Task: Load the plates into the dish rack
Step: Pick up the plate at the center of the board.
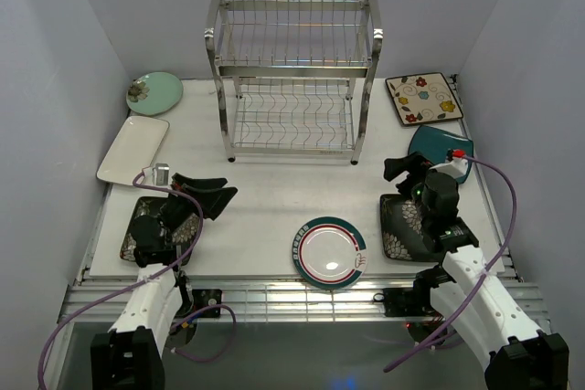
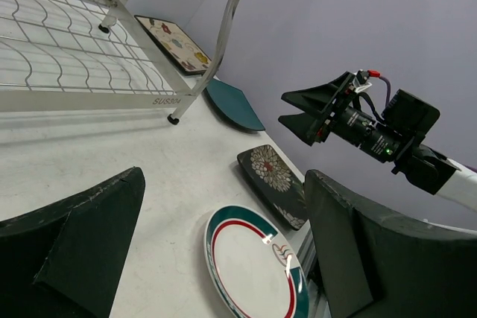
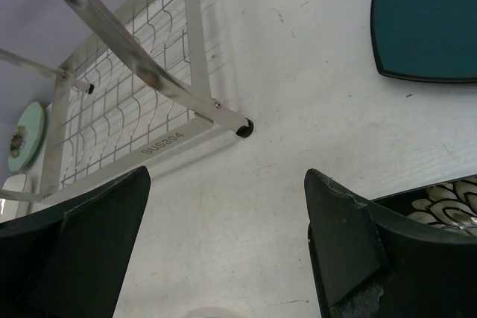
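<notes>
Left hand point(image 1: 218, 191) spread wide, holding nothing; right hand point(image 1: 402, 169) likewise, seemingly near dark floral plate point(image 1: 396, 237).

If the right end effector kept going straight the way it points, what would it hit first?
Probably the dish rack, near its nearest leg; depth is hard to judge.
</notes>
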Controlling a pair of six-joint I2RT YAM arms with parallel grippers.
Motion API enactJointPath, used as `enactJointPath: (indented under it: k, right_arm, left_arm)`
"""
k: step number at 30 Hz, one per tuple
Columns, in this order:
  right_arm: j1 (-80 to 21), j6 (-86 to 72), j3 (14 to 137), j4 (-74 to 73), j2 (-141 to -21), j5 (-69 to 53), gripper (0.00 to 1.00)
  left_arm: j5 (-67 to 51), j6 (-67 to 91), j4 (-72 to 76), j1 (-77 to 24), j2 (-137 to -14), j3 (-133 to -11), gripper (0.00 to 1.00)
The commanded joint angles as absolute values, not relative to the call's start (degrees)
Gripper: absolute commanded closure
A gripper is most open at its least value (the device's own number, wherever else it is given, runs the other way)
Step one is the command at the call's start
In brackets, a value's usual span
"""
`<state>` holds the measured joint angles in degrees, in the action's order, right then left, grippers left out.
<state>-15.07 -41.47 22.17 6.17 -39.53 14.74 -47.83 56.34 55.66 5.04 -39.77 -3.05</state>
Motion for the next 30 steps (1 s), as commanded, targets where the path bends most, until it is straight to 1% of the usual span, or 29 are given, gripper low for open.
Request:
enactJointPath:
  k: [1,8,15,18,24,25,30]
  right_arm:
    - [-14.94,-41.40,23.55,3.35,-38.06,20.30,0.10]
    - [-14.59,-40.52,23.38,3.34,-37.62,19.60,0.10]
    - [-10.29,-41.48,24.08,1.94,-39.73,16.87,0.10]
    - [-7.48,-41.75,24.52,0.36,-40.17,17.05,0.10]
    - [4.29,-43.50,23.47,-1.57,-42.63,8.37,0.10]
    - [6.92,-43.77,23.21,-1.76,-42.54,8.00,0.10]
    - [11.33,-45.88,20.57,-3.16,-39.03,10.98,0.08]
  left_arm:
    - [-46.76,55.37,52.92,4.92,-39.55,-2.81,0.02]
    - [-47.90,55.02,51.50,4.92,-42.28,-4.48,0.02]
    - [-47.90,54.58,51.15,4.92,-39.47,-4.13,0.02]
    - [-47.81,54.14,50.54,4.92,-39.02,-4.04,0.02]
    - [-48.08,54.58,49.92,4.92,-42.53,-5.18,0.02]
    - [-48.08,54.75,49.83,4.92,-42.80,-5.27,0.02]
    - [-47.64,54.76,49.83,4.92,-41.93,-4.75,0.02]
